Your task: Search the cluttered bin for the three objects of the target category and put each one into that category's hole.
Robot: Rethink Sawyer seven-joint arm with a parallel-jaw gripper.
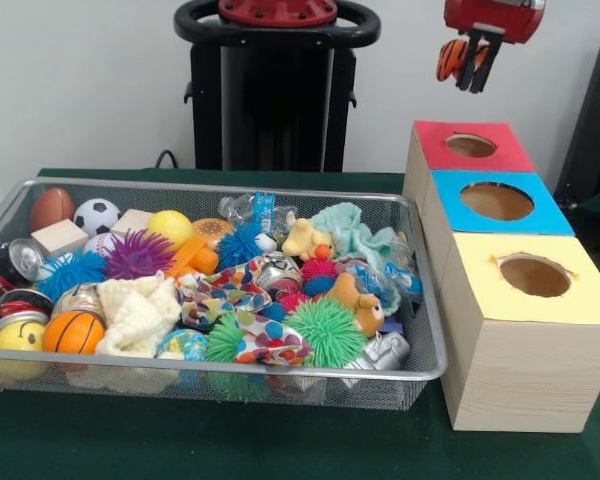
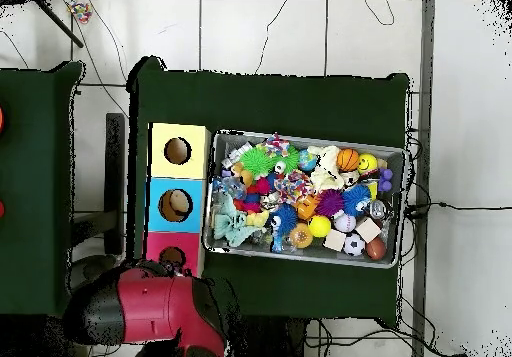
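My gripper (image 1: 470, 78) hangs high at the top right of the front view, shut on the round orange black-striped tiger (image 1: 452, 58). It is above and a little behind the round hole (image 1: 471, 146) of the red-topped box (image 1: 510, 155). The yellow duck (image 1: 305, 240) and the brown teddy bear (image 1: 358, 303) lie among the clutter in the silver wire-mesh bin (image 1: 420, 372). In the overhead view the red arm (image 2: 150, 308) covers the gripper and stands next to the red-topped box (image 2: 160, 245); the bin (image 2: 400, 205) lies to the right of the boxes.
The blue-topped box (image 1: 540, 215) and yellow-topped box (image 1: 580, 300) stand in a row in front of the red one. The bin also holds an orange basketball (image 1: 73, 332), spiky pom balls (image 1: 326, 332), a soccer ball (image 1: 96, 215), cans and cloths.
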